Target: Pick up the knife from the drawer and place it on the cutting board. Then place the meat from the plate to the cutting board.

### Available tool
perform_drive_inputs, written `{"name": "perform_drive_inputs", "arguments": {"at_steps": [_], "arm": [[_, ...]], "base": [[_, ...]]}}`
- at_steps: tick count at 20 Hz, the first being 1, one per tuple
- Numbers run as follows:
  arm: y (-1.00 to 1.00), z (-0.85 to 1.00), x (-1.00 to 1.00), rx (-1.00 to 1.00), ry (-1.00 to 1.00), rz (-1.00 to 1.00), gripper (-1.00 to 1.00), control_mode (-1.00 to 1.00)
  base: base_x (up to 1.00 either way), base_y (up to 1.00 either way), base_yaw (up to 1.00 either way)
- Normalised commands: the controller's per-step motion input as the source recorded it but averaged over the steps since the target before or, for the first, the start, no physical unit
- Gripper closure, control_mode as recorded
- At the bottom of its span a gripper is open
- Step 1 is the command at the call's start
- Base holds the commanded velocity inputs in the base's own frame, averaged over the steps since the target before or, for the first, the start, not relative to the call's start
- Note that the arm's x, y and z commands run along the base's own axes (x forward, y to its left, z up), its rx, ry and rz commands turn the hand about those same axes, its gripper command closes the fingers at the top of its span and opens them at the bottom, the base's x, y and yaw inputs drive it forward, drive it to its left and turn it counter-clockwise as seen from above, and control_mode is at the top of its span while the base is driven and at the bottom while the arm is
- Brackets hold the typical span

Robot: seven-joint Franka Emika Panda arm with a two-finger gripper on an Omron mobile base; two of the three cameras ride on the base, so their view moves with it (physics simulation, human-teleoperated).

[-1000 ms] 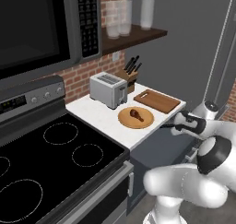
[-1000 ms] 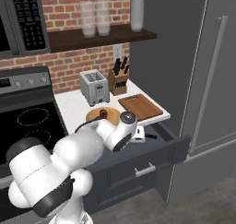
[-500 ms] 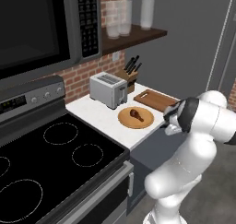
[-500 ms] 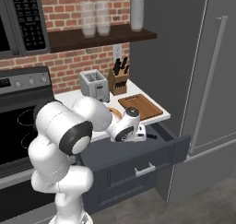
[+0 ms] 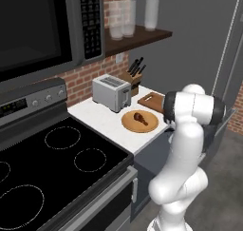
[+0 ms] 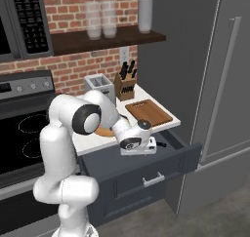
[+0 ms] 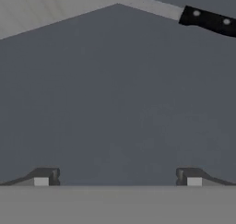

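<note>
I see a white countertop (image 5: 102,118) holding a silver toaster (image 5: 111,92), a wooden knife block (image 6: 126,85), a round tan plate (image 5: 140,121) and a reddish-brown cutting board (image 6: 148,112). Below it, the open drawer (image 6: 146,163) carries the knife (image 7: 184,15) on its floor.

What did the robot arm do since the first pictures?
The white arm swung over the open slate-grey drawer and held its gripper above it, fingers open, empty. The small dark-handled knife stayed in the drawer; the brown drumstick stayed on the round tan plate.
</note>
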Motion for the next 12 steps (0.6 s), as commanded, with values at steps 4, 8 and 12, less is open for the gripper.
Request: {"name": "perform_drive_inputs", "arguments": {"at_steps": [4,8,12], "arm": [[0.00,-0.74,0.12,0.00,0.00,0.08,-1.00,-1.00],[-0.07,-0.64,-0.01,0.00,0.05,0.10,-1.00,-1.00],[-0.73,-0.37,-0.77,0.00,0.15,0.04,-1.00,-1.00]], "base": [[0.00,0.00,0.00],[0.00,0.00,0.00],[0.00,0.00,0.00]]}}
